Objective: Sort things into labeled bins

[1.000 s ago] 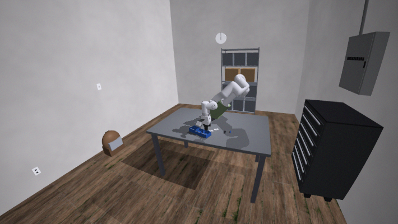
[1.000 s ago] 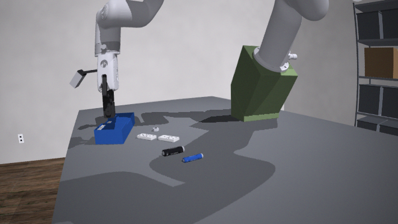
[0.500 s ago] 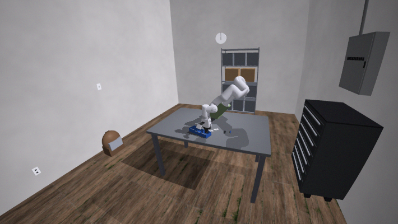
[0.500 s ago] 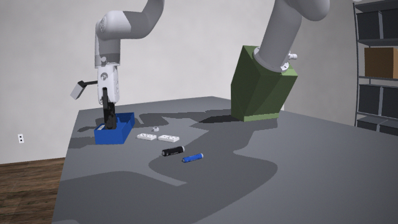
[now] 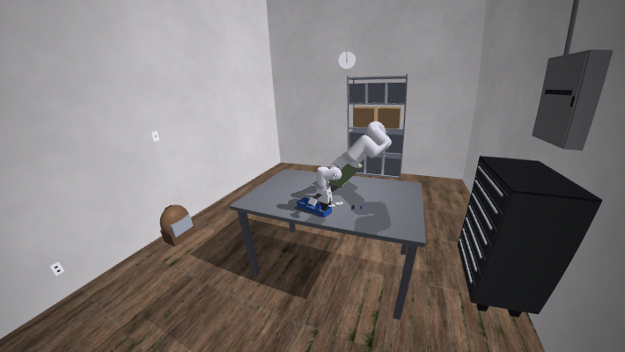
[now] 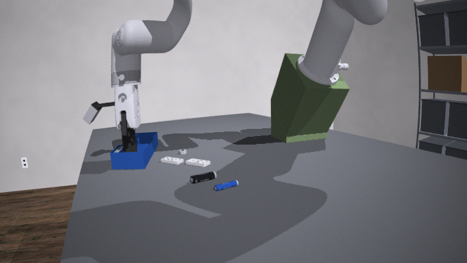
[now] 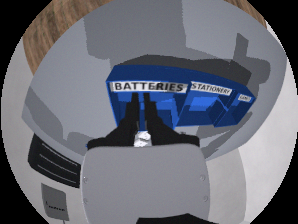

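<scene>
Jaws (image 5: 326,206) (image 6: 129,150), nearly shut, reach into the blue bin's (image 5: 313,210) (image 6: 128,160) (image 7: 187,76) BATTERIES compartment (image 7: 167,107).

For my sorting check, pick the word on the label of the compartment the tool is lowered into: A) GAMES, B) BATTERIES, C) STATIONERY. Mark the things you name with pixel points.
B: in the wrist view, the tool (image 6: 130,149) (image 7: 141,100) reaches into the compartment behind the BATTERIES label (image 7: 148,87).

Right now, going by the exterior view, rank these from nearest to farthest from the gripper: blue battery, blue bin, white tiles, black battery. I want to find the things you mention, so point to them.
1. Blue bin (image 5: 313,211) (image 6: 128,162) (image 7: 150,74), directly at the fingertips.
2. White tiles (image 5: 333,205) (image 6: 172,160) (image 7: 142,140), just right of the bin in that view.
3. Black battery (image 5: 353,207) (image 6: 203,177), beyond the tiles.
4. Blue battery (image 5: 362,207) (image 6: 225,185), farthest right.
</scene>
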